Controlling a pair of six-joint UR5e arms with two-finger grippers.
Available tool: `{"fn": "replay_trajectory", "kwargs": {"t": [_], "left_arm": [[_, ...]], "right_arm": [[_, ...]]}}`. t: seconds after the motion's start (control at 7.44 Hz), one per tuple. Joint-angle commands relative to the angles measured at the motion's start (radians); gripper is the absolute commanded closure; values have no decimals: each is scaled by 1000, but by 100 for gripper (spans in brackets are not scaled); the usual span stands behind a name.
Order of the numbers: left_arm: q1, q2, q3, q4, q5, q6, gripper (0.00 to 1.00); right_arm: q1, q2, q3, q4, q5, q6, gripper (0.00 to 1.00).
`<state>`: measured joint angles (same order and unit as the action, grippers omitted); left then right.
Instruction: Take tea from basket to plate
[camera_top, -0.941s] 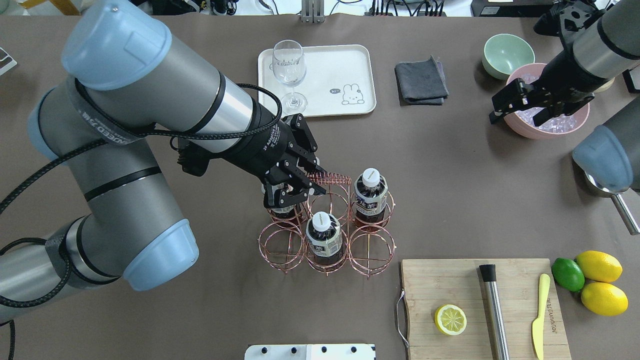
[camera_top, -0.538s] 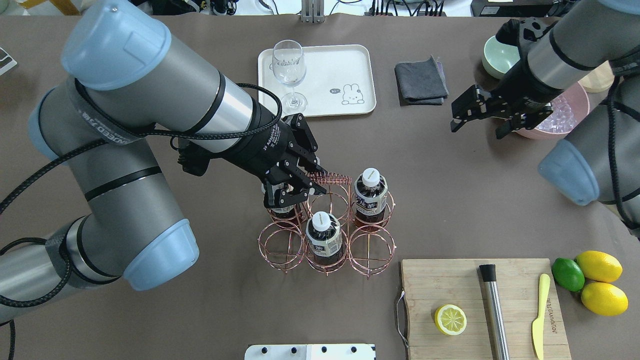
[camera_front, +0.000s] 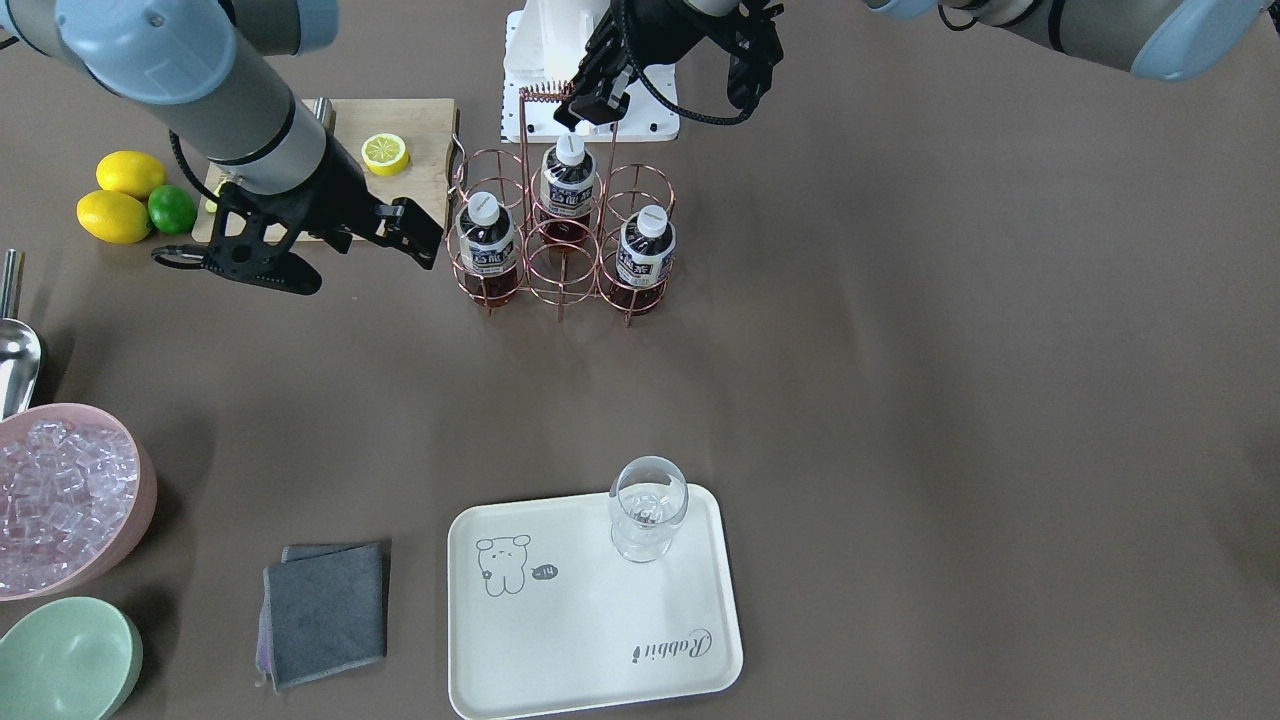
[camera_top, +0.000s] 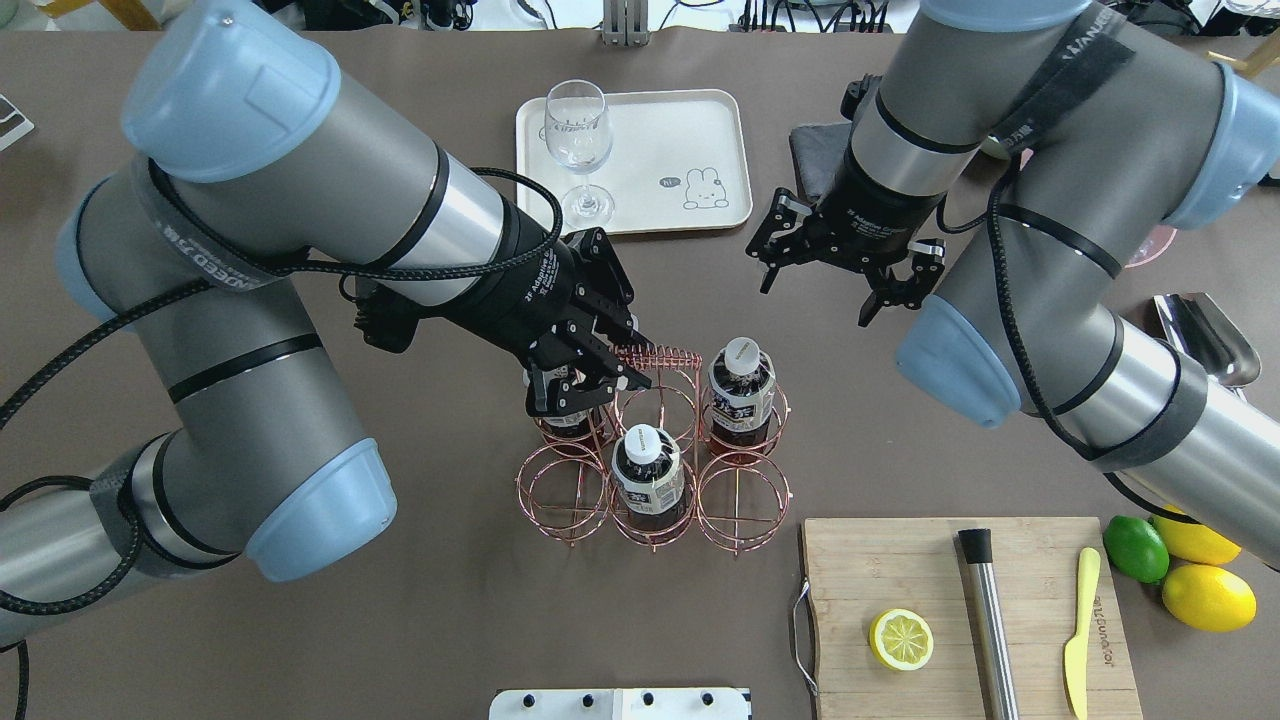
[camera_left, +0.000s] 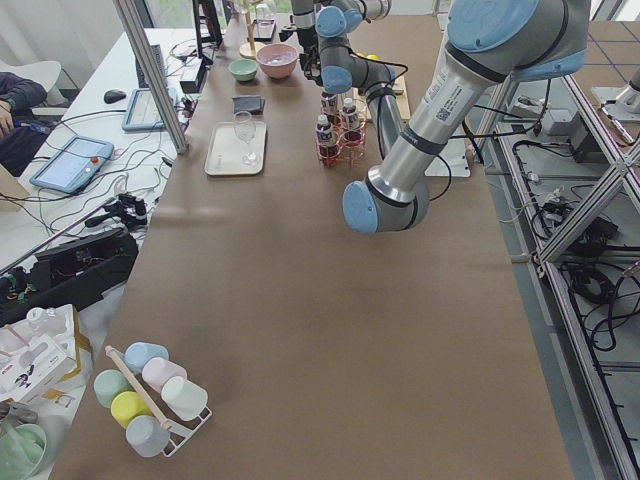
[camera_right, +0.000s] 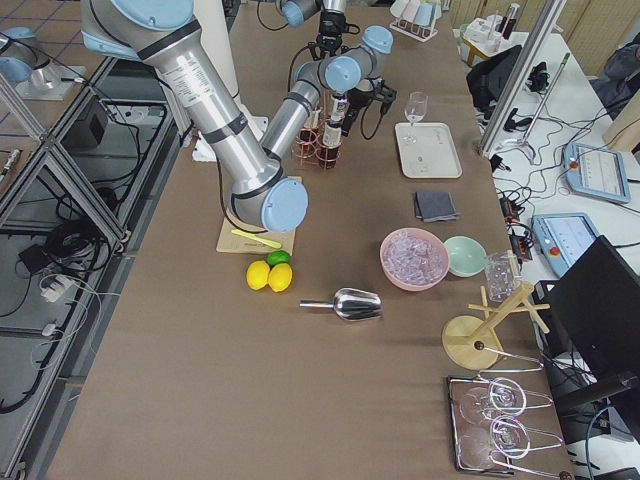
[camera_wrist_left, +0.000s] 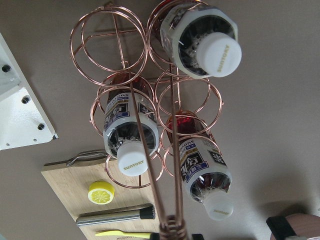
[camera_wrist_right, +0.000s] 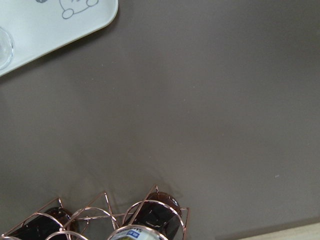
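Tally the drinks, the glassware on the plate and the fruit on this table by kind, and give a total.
Tea bottles: 3
Stemmed glass: 1
Whole lemons: 2
Lime: 1
Lemon half: 1
Total: 8

The brown tabletop (camera_top: 400, 620) carried the wire basket (camera_top: 742, 505) near its middle and the cream plate (camera_top: 690, 140) toward the far edge. A folded grey cloth (camera_front: 325, 612) lay near the plate, with a pink bowl (camera_front: 143, 485) and a green bowl (camera_front: 65, 660) beyond it. A wooden cutting board (camera_top: 900, 570) lay on the robot's right, with two lemons (camera_top: 1208, 597) and a lime (camera_top: 1135, 548) just beside it and a metal scoop (camera_top: 1205, 335) apart.
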<state>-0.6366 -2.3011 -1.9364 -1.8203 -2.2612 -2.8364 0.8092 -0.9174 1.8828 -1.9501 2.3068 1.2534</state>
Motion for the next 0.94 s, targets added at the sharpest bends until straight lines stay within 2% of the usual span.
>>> {"fn": "replay_trajectory", "kwargs": {"t": [0.0,0.13,0.4,0.54,0.81], "left_arm": [[0,-1,4,-1,0,-1,100],[0,-1,4,-1,0,0,100],[0,0,4,-1,-1,0,100],[0,0,7,-1,-1,-1,100],[0,0,8,-2,-1,-2,100]], "right_arm": [[-48,64,-14,-73,-16,3,0],[-64,69,-24,-78,-20,4,1],[-96,116,-42,-165,-62,3,1],[-97,118,-42,-174,-66,1,7],[-107,120,-42,-178,-64,3,35]]}}
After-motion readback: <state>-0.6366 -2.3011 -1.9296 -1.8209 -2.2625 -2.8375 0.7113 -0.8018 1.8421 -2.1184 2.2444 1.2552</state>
